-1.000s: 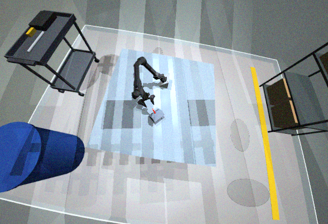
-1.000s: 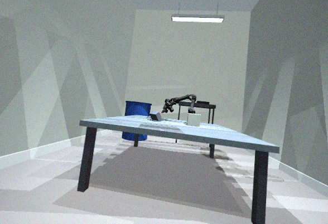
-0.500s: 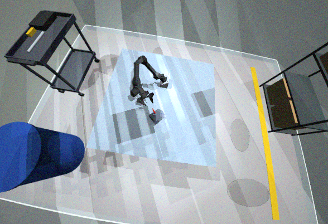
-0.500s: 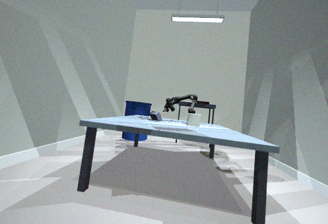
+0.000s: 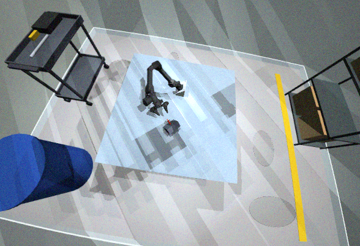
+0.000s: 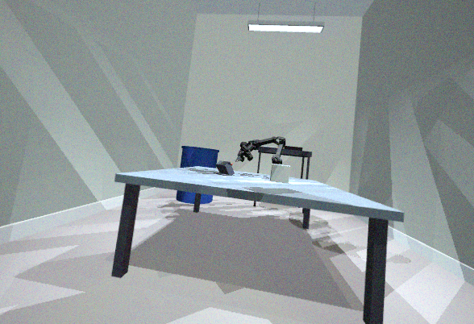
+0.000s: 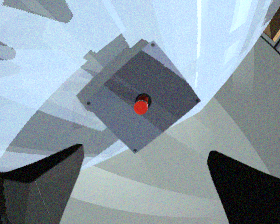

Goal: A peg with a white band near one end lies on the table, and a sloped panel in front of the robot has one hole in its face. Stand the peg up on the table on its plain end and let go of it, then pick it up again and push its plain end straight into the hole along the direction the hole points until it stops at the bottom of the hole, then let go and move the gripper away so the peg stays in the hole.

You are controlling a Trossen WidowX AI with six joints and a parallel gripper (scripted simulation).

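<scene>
Peg (image 5: pixel 169 122) (image 7: pixel 141 107) is projecting from the hole in the panel (image 5: pixel 171 128) (image 6: pixel 225 168) (image 7: pixel 122 100); gripper (image 5: pixel 160 110) (image 6: pixel 243 160) (image 7: pixel 148 155), fingers spread, is standing apart. Final release is apparently finishing, the next move requiring only further clearance from the peg.

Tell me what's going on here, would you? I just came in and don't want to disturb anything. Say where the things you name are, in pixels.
The robot arm is handling nothing right now: its jaws are open, held off from the sloped panel (image 5: pixel 172 128) (image 6: pixel 226 168) (image 7: pixel 122 112). The red peg (image 5: pixel 169 122) (image 7: pixel 140 107) stands in the panel's hole, its end sticking out. It looks as though the peg job is about done, though whether it touches the bottom can't be seen.
</scene>
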